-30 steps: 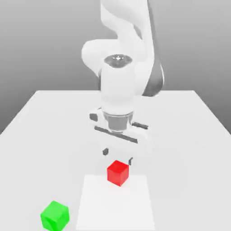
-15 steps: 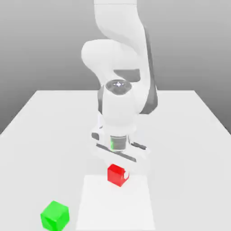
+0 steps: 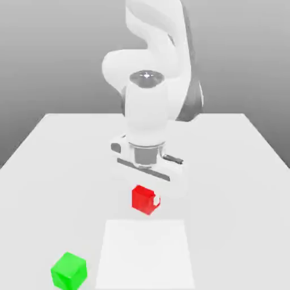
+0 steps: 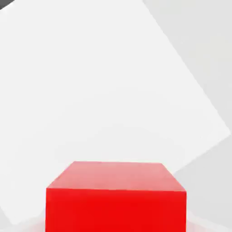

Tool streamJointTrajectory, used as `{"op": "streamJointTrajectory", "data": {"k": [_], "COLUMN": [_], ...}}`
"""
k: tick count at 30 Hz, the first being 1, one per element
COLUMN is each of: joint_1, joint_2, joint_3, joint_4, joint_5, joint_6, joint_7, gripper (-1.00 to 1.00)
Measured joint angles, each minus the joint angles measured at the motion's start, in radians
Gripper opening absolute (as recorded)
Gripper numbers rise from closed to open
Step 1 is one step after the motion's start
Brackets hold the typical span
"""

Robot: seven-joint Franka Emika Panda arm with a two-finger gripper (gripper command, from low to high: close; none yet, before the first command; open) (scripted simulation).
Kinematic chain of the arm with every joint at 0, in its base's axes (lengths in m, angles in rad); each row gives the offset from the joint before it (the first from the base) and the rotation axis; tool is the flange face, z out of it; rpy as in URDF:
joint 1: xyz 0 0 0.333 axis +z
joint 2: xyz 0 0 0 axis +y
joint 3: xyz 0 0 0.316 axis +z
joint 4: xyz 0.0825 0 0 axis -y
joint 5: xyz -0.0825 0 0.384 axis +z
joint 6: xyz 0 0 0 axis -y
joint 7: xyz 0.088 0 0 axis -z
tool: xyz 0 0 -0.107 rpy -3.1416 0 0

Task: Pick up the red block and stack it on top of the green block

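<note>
My pincer [image 3: 148, 199] is clamped on the small matte red cube [image 3: 143, 199] at frame centre (clear of the white bench [image 3: 238, 170]); the matte green cube [image 3: 69, 271] sits lower left

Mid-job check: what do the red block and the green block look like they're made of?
Red block: uniform matte colour, sharp flat faces, no grain or gloss; possibly painted wood or hard plastic, though a render leaves it open. Green block: same plain matte look, evenly shaded faces, likely the same stuff.
</note>
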Motion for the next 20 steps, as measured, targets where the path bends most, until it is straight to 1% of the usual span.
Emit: {"op": "streamJointTrajectory", "data": {"k": [2, 5, 11, 13, 16, 17, 20], "joint_1": [-0.042, -0.09, -0.174, -0.189, -0.195, -0.197, -0.197], "joint_2": [0.036, 0.094, 0.213, 0.268, 0.371, 0.395, 0.395], "joint_3": [-0.024, -0.045, -0.059, -0.058, -0.056, -0.055, -0.055], "joint_4": [0.072, 0.181, 0.398, 0.438, 0.453, 0.455, 0.455], "joint_5": [-0.023, -0.026, 0.034, 0.051, 0.059, 0.059, 0.059], "joint_6": [-0.035, -0.087, -0.186, -0.171, -0.084, -0.062, -0.062], "joint_7": [-0.037, -0.114, -0.315, -0.355, -0.369, -0.37, -0.37], "gripper": [-1.0, -1.0, -1.0, -1.0, -1.0, 1.0, 1.0]}}
